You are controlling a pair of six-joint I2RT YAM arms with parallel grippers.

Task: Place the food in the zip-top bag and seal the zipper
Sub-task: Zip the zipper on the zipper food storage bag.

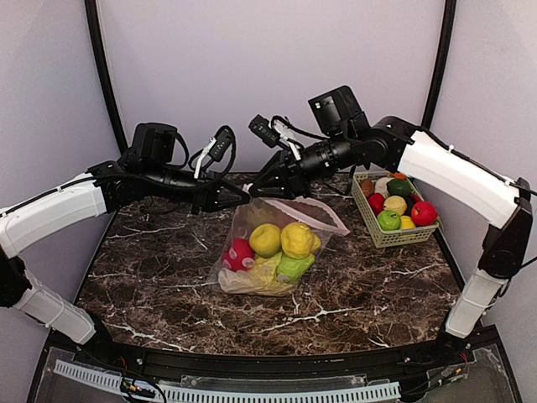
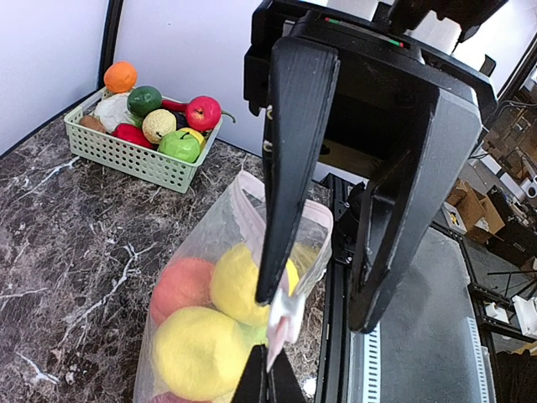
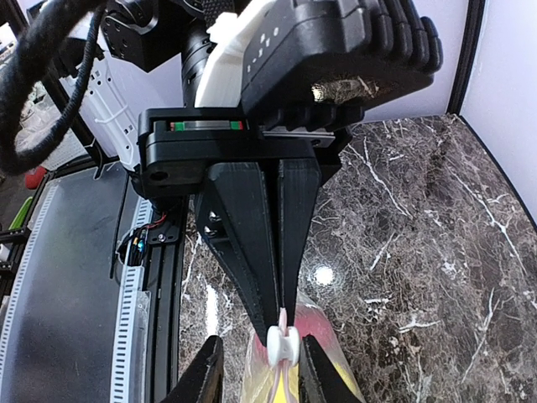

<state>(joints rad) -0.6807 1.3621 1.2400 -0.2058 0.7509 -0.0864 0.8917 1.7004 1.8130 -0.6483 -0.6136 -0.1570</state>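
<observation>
The zip-top bag (image 1: 250, 220) lies in the middle of the table with food inside: a yellow lemon (image 1: 266, 239), a red apple (image 1: 239, 254), a green pear (image 1: 295, 267) and a pale cabbage (image 1: 250, 279). Its pink zipper (image 1: 325, 211) runs along the far edge. My left gripper (image 2: 268, 363) is shut on the strip's end (image 2: 284, 323). My right gripper (image 3: 260, 353) is partly open and closing, with the white slider tab (image 3: 284, 344) between its fingers. The slider sits close to one finger, with a gap to the other. Both grippers meet at the bag's far left corner (image 1: 252, 195).
A pale green mesh basket (image 1: 379, 236) with several more fruits and vegetables stands at the right back of the table; the left wrist view shows that basket (image 2: 138, 161) beyond the bag. Purple walls close the back and sides.
</observation>
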